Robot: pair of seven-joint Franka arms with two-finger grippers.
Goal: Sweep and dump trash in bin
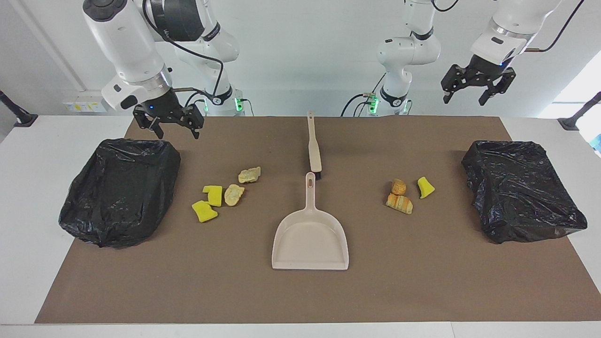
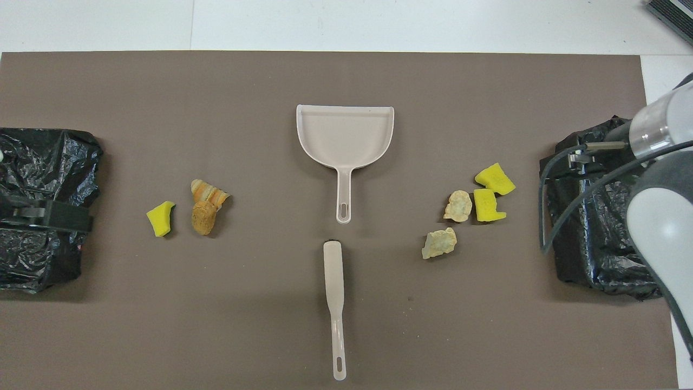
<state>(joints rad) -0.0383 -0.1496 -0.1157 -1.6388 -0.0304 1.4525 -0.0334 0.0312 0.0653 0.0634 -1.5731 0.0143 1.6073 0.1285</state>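
Facing view: the trash lies in two loose clusters on the brown mat (image 1: 422, 281) covering the desk (image 1: 28, 211). Toward the right arm's end sit two spongy bright yellow chunks (image 1: 209, 202) and two crumbly pale lumps (image 1: 239, 185); toward the left arm's end, two crusty orange-brown bread pieces (image 1: 399, 197) and one yellow wedge (image 1: 425, 187). Between them rests a smooth beige dustpan (image 1: 310, 239), its handle pointing at a slim brush (image 1: 313, 148). Crinkled black-bagged bins (image 1: 122, 188) flank both ends. The right gripper (image 1: 169, 123) hangs over its bin's edge, jaws spread, empty; the left gripper (image 1: 475, 85) hovers high, jaws apart, empty.
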